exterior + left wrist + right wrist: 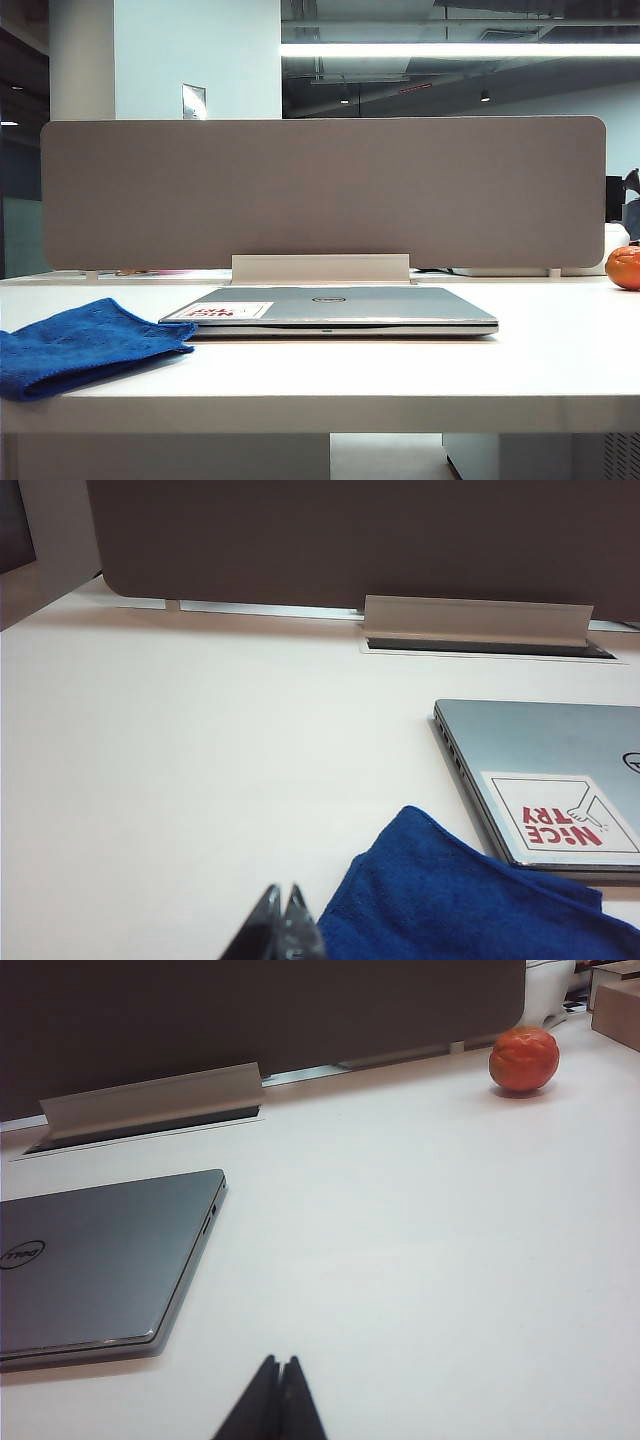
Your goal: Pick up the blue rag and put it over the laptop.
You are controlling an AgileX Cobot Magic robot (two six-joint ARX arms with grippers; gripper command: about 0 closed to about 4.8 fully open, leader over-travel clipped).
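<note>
Grabbing only a corner could drag the floppy rag off the table short of the closed laptop it lies just beside; left gripper and right gripper both pinched together, empty, hovering near.

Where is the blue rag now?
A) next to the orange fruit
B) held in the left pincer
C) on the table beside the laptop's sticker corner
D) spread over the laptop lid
C: the blue rag lies on the table beside the closed laptop, whose lid is bare.
</note>
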